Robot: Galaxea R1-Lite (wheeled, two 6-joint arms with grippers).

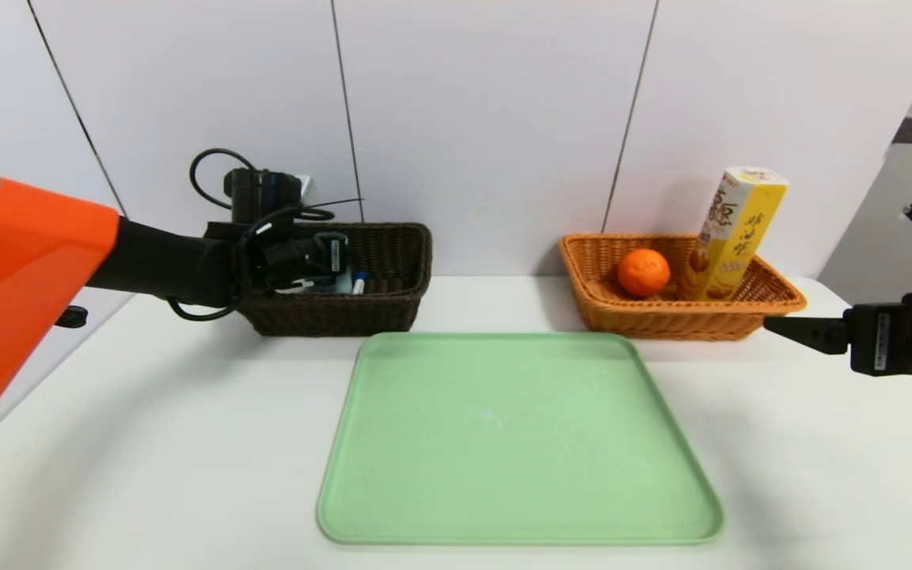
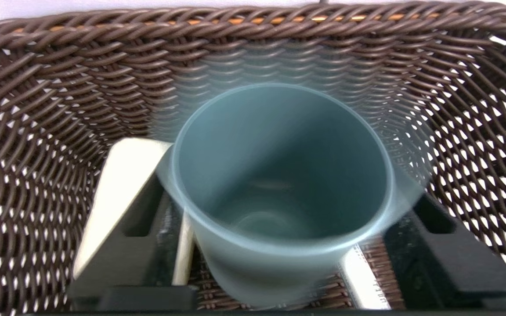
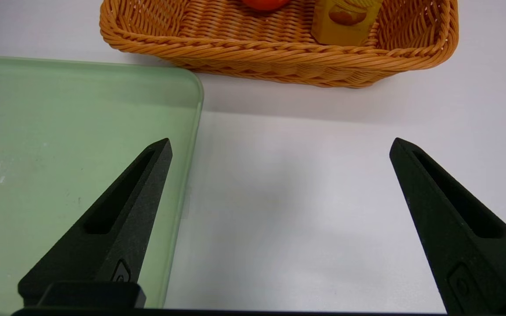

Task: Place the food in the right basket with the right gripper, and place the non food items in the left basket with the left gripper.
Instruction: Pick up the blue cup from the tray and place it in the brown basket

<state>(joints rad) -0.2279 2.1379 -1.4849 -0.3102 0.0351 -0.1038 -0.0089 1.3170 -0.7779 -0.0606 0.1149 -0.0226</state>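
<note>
Reaching into the dark brown basket (image 1: 393,277) at the far left of the tabletop (image 1: 147,443), the left claw (image 2: 279,245) is straddling a translucent blue cup (image 2: 281,175). The cup is sitting between the two black fingers (image 2: 437,245), its open mouth facing the wrist camera; whether the fingers are pressing its sides or standing just off them is impossible to tell. Under and beside the cup, a white flat item (image 2: 121,184) and a white ruler-like strip (image 2: 363,281) are lying on the basket floor. The woven walls are closing in around the claw on every side.

The right claw (image 3: 279,184) is hanging spread wide and empty above the bare tabletop, near the right edge of the green tray (image 1: 519,443). Beyond it, the orange basket (image 1: 773,305) is holding an orange (image 1: 644,272) and a yellow snack box (image 1: 733,237), which is leaning against the basket's far wall. The tray is lying in the middle, between the two baskets and nearer the robot.
</note>
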